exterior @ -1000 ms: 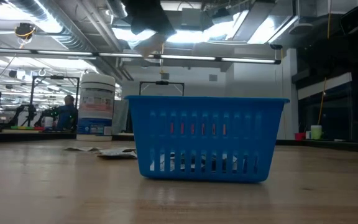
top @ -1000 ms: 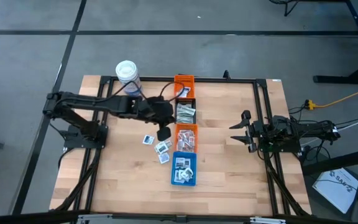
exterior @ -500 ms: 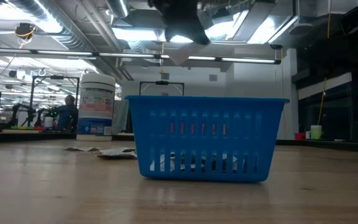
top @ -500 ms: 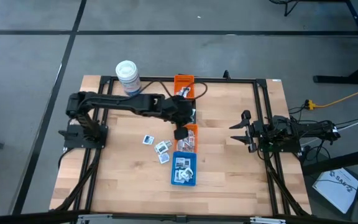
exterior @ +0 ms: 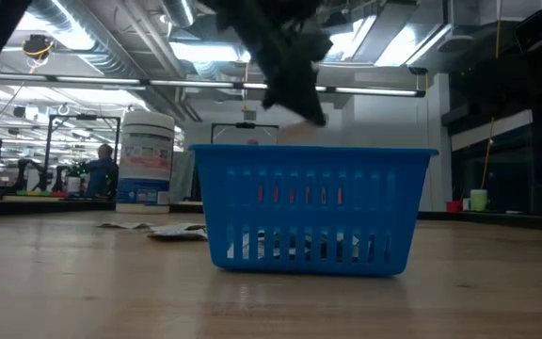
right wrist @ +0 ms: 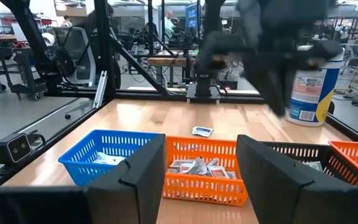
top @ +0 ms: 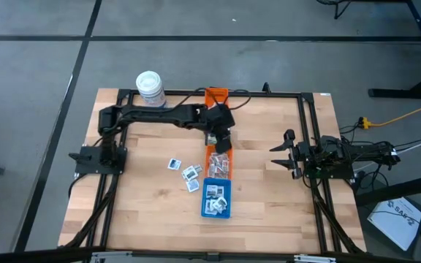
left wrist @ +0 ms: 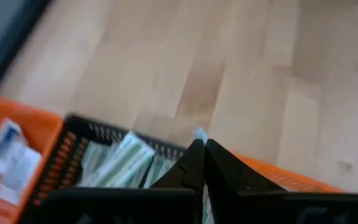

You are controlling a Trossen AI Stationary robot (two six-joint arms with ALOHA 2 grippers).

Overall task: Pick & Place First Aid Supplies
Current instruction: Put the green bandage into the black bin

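My left jaws were pressed together on the corner of one small white packet [left wrist: 199,134], with only a sliver of it showing past the tips. I hung above the row of bins, about over the seam where the black bin [left wrist: 92,127] meets the nearer orange bin [left wrist: 278,178]. The black bin held the pale green strips [left wrist: 120,163]. The nearer orange bin held white packets like mine, so I judged that one to be my target. The farther orange bin [left wrist: 17,118] lay beyond the black one, and the blue bin [exterior: 313,212] sat at the near end of the row. My right jaws stood apart, waiting over the right side of the worktop [top: 269,204], well away from the bins.

The pinch worried me most. With so little of the packet between my tips, any jolt could have let it slide out early. Hanging over the seam as I was, it could then have dropped among the strips. A light, flat packet might also have drifted on release, caught a rim and tipped out onto the worktop. Several loose packets [top: 191,173] were already waiting there. Coming down lower would have helped my aim, but I risked clipping a wall and shoving the bins out of line.
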